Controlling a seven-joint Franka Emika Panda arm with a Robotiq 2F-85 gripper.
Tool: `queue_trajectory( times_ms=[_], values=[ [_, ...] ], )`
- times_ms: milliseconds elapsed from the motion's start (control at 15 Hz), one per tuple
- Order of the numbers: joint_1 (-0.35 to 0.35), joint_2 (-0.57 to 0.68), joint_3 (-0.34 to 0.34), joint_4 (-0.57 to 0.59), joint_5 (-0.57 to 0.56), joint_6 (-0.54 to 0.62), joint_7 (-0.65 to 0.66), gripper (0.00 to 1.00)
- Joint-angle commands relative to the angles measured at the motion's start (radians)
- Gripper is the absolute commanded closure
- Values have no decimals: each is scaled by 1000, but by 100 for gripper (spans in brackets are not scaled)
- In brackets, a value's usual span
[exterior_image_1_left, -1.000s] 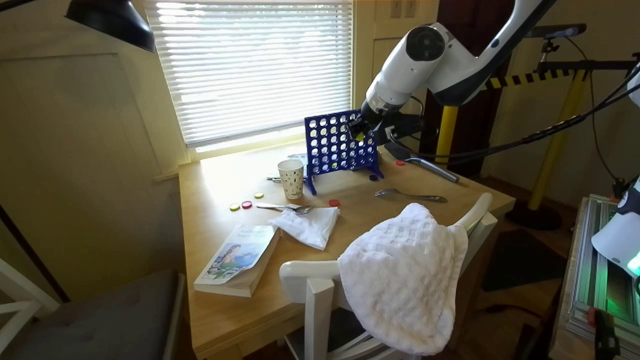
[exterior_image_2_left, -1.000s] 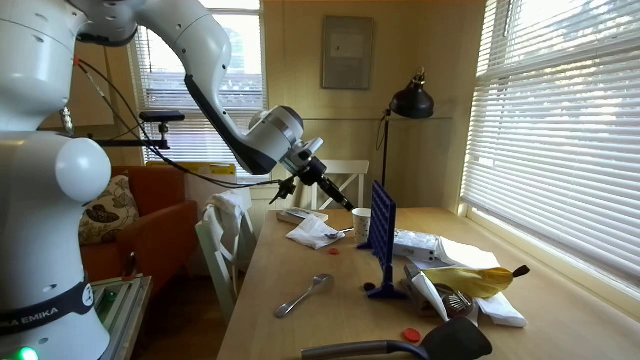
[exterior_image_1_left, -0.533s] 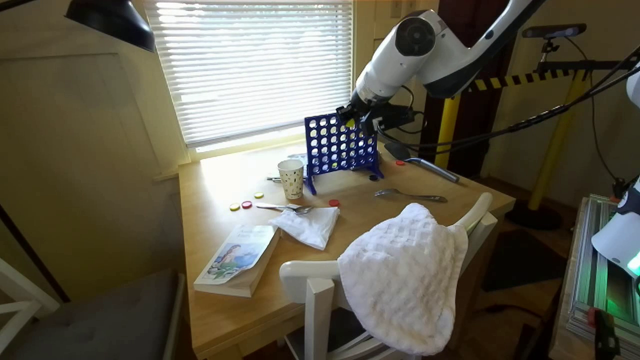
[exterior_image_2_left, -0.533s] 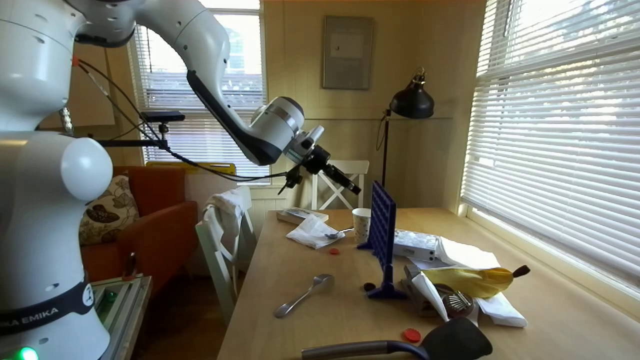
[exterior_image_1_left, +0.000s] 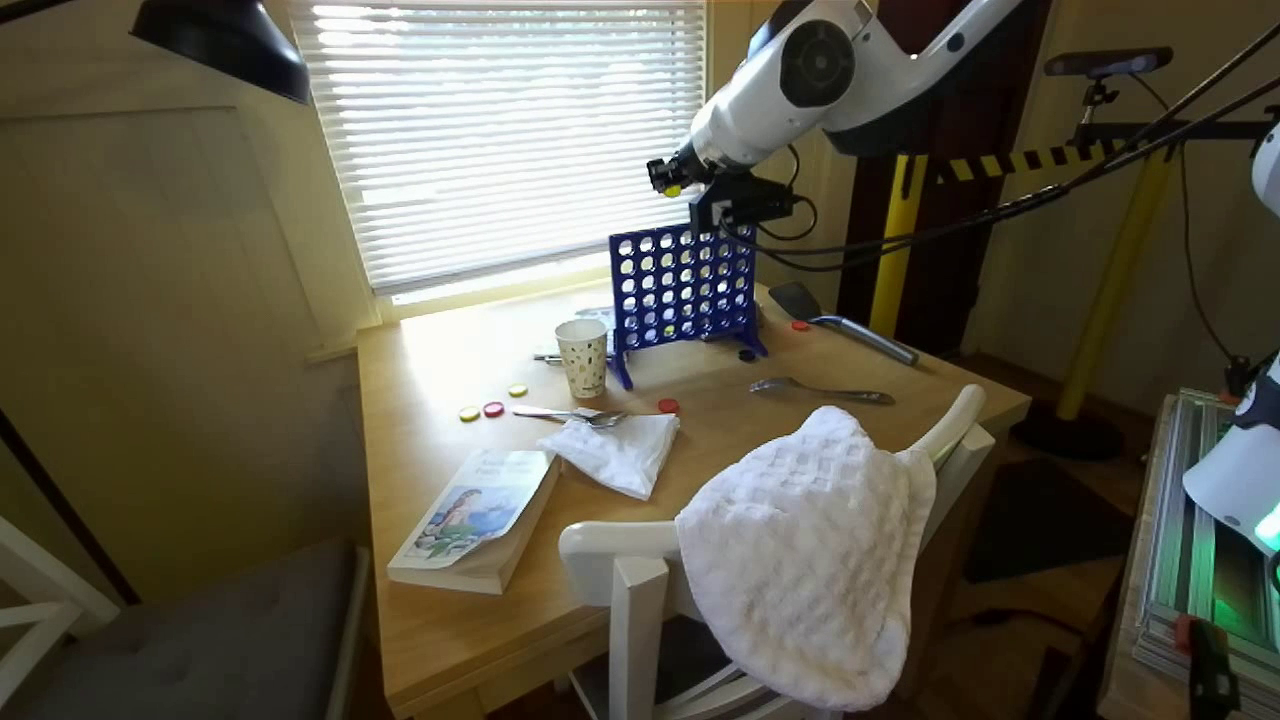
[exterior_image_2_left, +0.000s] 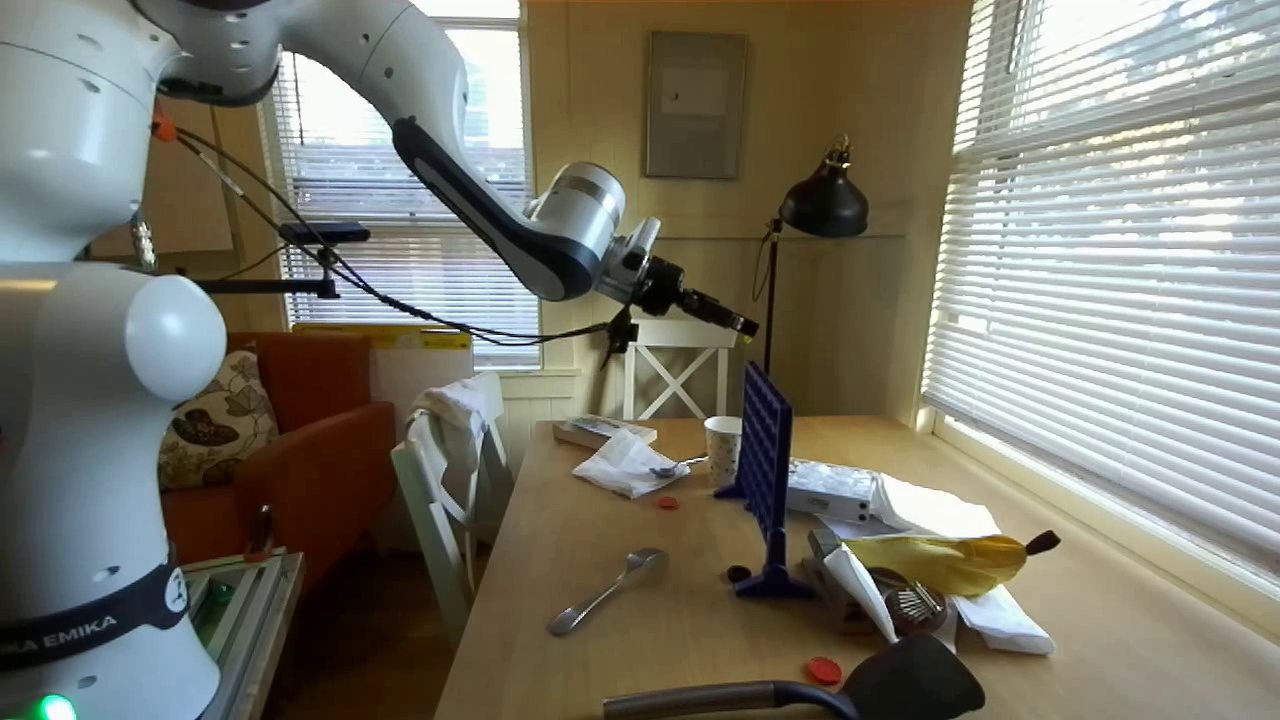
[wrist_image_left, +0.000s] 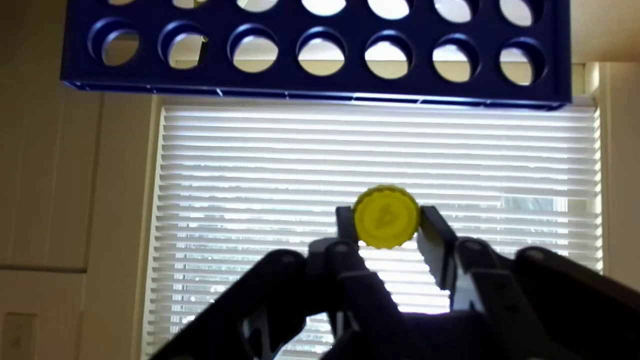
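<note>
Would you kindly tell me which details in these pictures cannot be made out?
Mark on the yellow disc held in the gripper: blurred in the wrist view.
Lower part of the blue rack: cut off by the top edge of the wrist view.
Title of the book: too small and washed out in an exterior view.
Inside bottom of the paper cup: hidden by its own wall in both exterior views.

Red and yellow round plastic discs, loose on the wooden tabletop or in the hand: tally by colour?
Red round plastic discs: 3, all on the wooden tabletop
Yellow round plastic discs: 3, two there, one in the hand
Total: 6
</note>
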Motion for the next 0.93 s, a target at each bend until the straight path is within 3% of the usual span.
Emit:
queue_trajectory(
  times_ms=[0, 200, 400, 467, 533, 600, 733, 800, 867],
  values=[
    [-26, 49, 9, 37, -50, 23, 98, 89],
    [27, 52, -1, 5, -107, -36, 193, 89],
    [98, 69, -10, -23, -159, -165, 263, 89],
    [30, -1, 110, -40, -200, -293, 241, 89],
    [5, -18, 162, -50, -212, -366, 235, 89],
    [-58, -51, 261, -64, -222, -457, 223, 89],
    [-190, -63, 417, -38, -217, -507, 191, 89],
    [-248, -65, 496, -40, -217, -548, 190, 64],
    [-298, -68, 555, -38, -219, -564, 187, 64]
  ],
)
